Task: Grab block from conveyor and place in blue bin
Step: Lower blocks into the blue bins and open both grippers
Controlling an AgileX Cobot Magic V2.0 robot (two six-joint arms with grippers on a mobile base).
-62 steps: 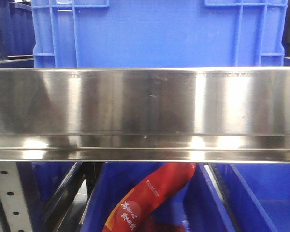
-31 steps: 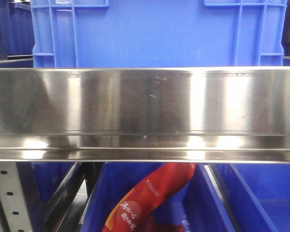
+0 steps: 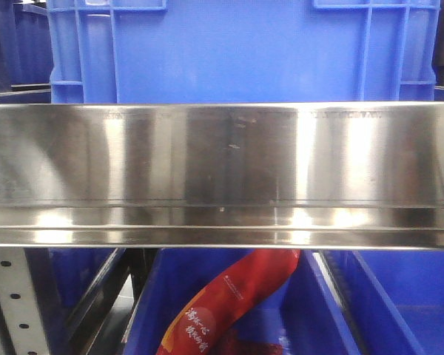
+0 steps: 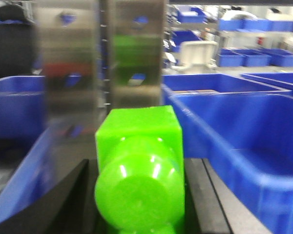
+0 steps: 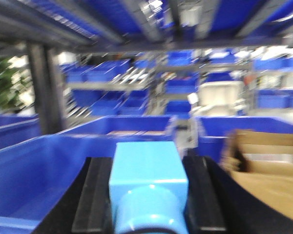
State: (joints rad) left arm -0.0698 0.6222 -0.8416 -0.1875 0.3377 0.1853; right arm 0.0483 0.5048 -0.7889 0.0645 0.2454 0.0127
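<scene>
In the left wrist view my left gripper (image 4: 139, 197) is shut on a bright green block (image 4: 139, 165), held between its black fingers (image 4: 71, 207). An open blue bin (image 4: 244, 141) lies just to its right and another blue bin (image 4: 14, 112) to its left. In the right wrist view my right gripper (image 5: 147, 197) is shut on a light blue block (image 5: 147, 175) between its black fingers (image 5: 95, 195). A blue bin (image 5: 44, 170) lies to its left and ahead. The dark grey conveyor belt is out of view. Neither gripper shows in the front view.
A wide shiny steel rail (image 3: 222, 174) crosses the front view, with a large blue crate (image 3: 244, 52) behind it and blue bins with a red bag (image 3: 229, 299) below. Steel posts (image 4: 132, 53) stand ahead of the left gripper. A cardboard box (image 5: 263, 165) sits right of the right gripper.
Only the reflections on the steel rail shift a little in the front view. Nothing else has visibly moved there.
</scene>
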